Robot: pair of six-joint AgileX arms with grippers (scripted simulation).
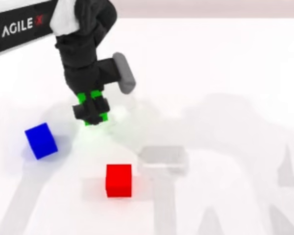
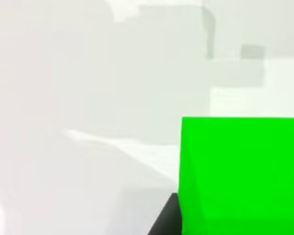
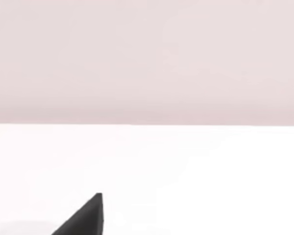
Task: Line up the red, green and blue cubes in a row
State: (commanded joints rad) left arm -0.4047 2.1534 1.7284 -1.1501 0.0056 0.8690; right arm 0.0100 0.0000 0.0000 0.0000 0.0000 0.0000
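Note:
My left gripper (image 1: 91,110) is shut on the green cube (image 2: 240,176), which shows as green patches (image 1: 96,94) between the dark fingers in the top view. It sits left of the table's centre, beyond the other two cubes. The blue cube (image 1: 40,141) lies turned at an angle at the left, nearer the front than the gripper. The red cube (image 1: 119,180) rests square-on near the front, to the right of the blue one. Of my right arm only one dark finger (image 3: 88,218) shows, in its own wrist view, standing far out to the side over bare table.
The white table (image 1: 225,73) carries only grey shadows, one blocky patch (image 1: 164,159) just right of the red cube. My left arm's dark link (image 1: 19,27) reaches in from the top left corner.

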